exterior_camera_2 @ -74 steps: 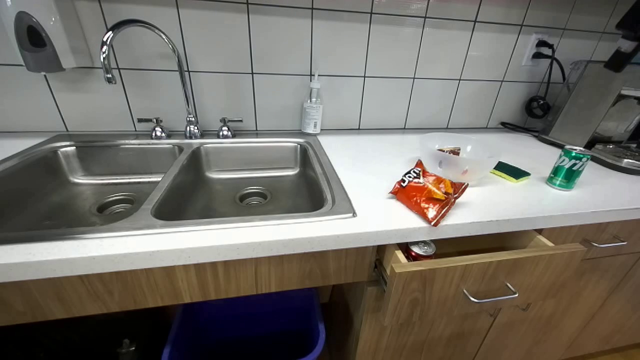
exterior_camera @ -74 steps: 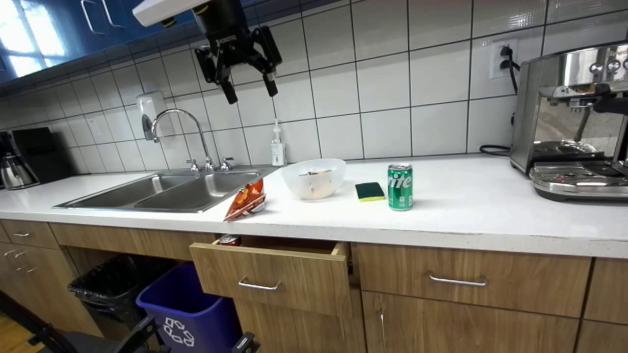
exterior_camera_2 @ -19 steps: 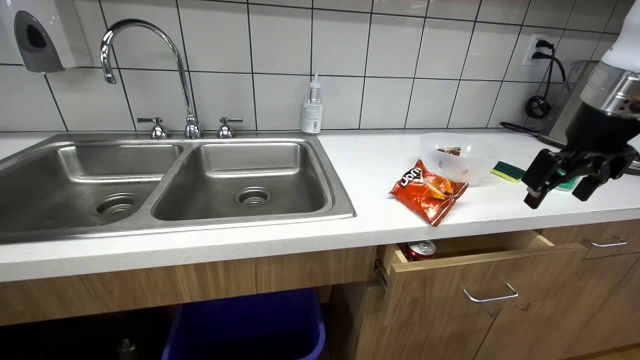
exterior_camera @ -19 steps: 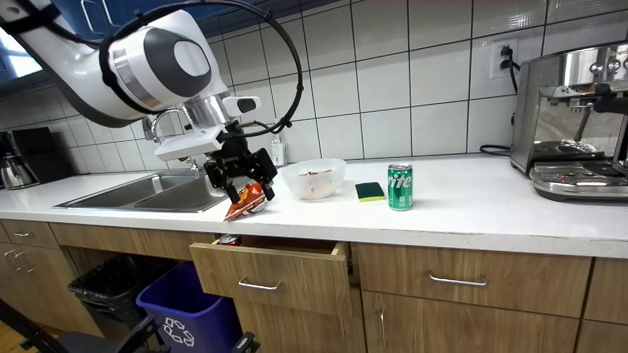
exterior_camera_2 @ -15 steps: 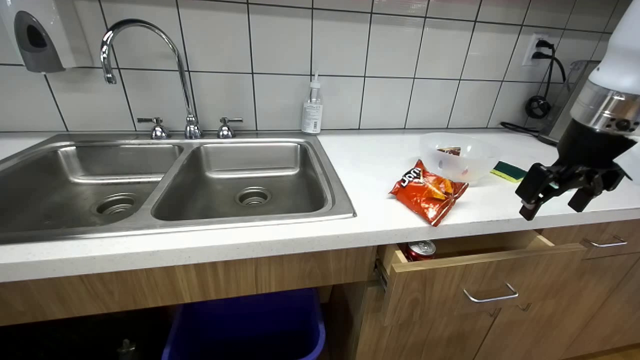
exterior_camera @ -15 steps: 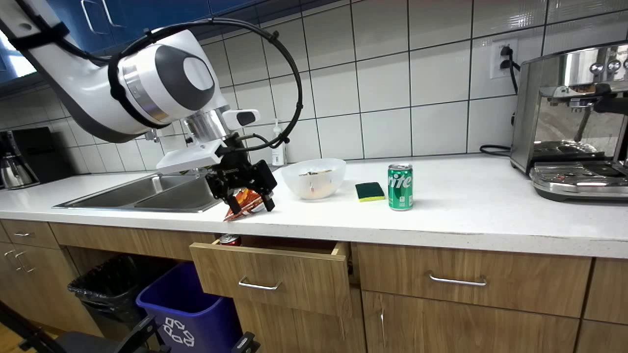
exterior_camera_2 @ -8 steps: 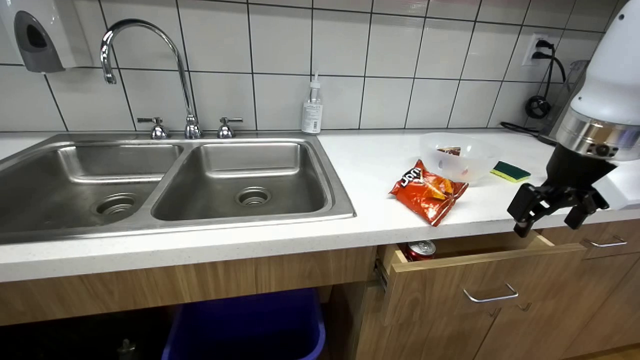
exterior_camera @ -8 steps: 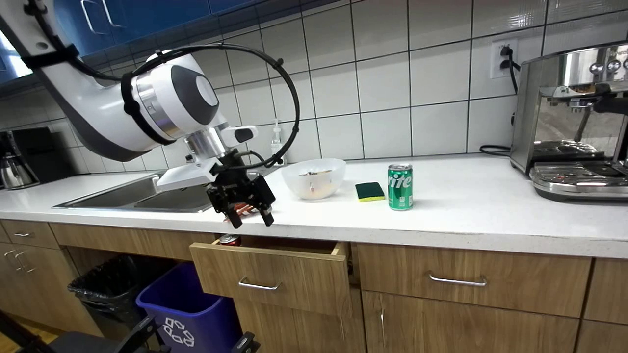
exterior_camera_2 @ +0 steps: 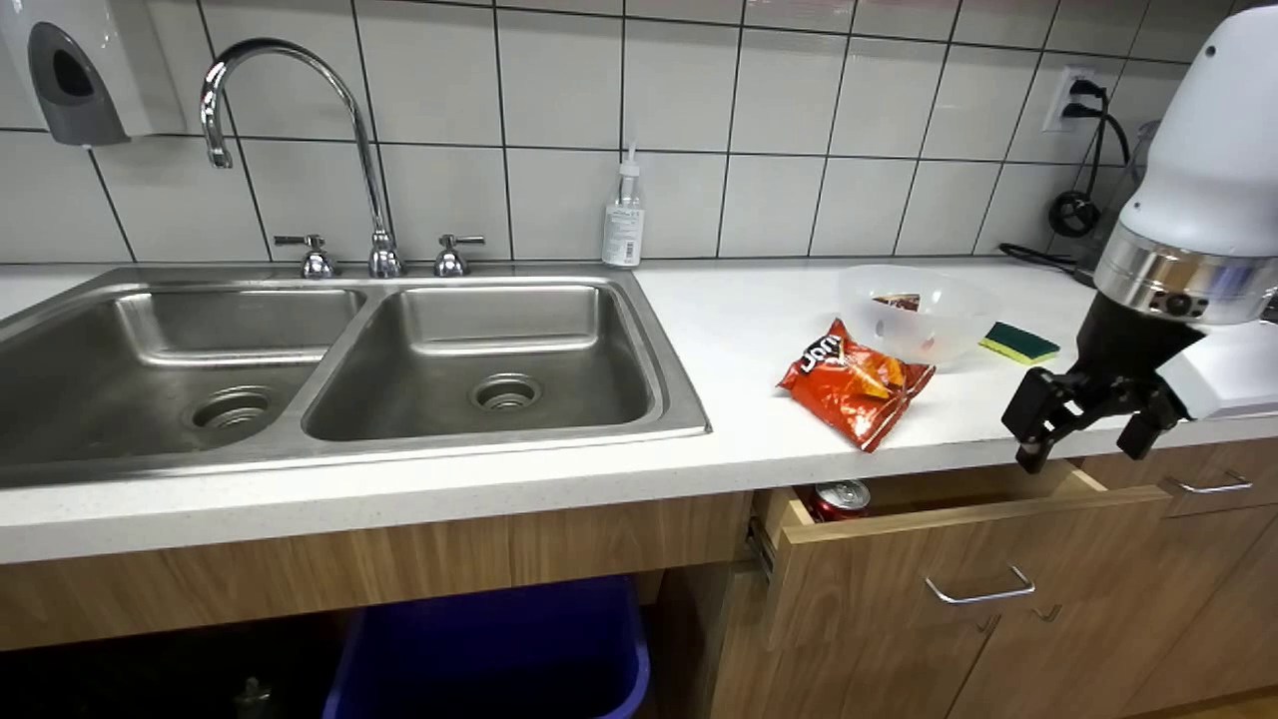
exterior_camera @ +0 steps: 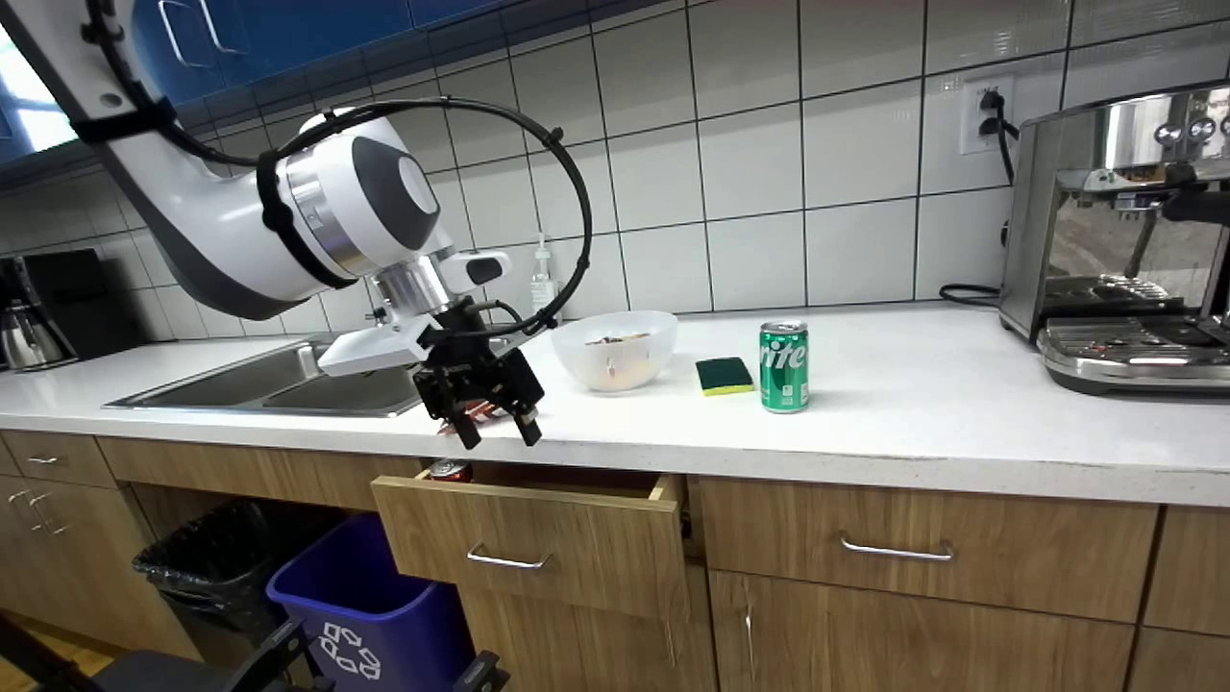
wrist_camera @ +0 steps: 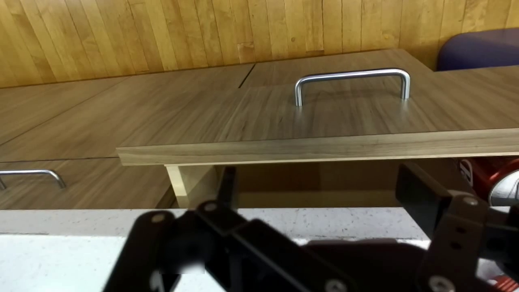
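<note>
Presently, as I faced the counter (exterior_camera: 913, 394), hours read as on a wall clock centred on the gripper (exterior_camera: 500, 436), left to right:

Sink (exterior_camera: 240, 383), steel, double-basined: lay just past nine o'clock, well apart.

Red can (exterior_camera: 450, 468): stood inside the drawer (exterior_camera: 577, 529), at its left end, about eight o'clock.

Chip bag (exterior_camera_2: 857, 387), orange-red: lay on the counter by its edge, unheld; between nine and ten o'clock in an exterior view.

Gripper, black, on the only arm (exterior_camera: 250, 226): pointed downward, jaws wide apart, nothing held; no contact with the drawer could be made out.

Drawer, wood-fronted, pulled part way out: by the look of it the nearest thing, below the gripper, its front toward six o'clock. That front's long axis ran roughly nine to three; the jaws were spread much the same way. In the wrist view the fingertips (wrist_camera: 423, 198) flanked part of its dark opening.

Handle (wrist_camera: 352, 74), bright metal: a little past twelve o'clock in the wrist view, about six in an exterior view.

Bowl (exterior_camera: 586, 348), translucent: two o'clock.

Sponge (exterior_camera: 723, 373): between two and three.

Green can (exterior_camera: 784, 368): upright just beside the sponge, same bearing.
</note>
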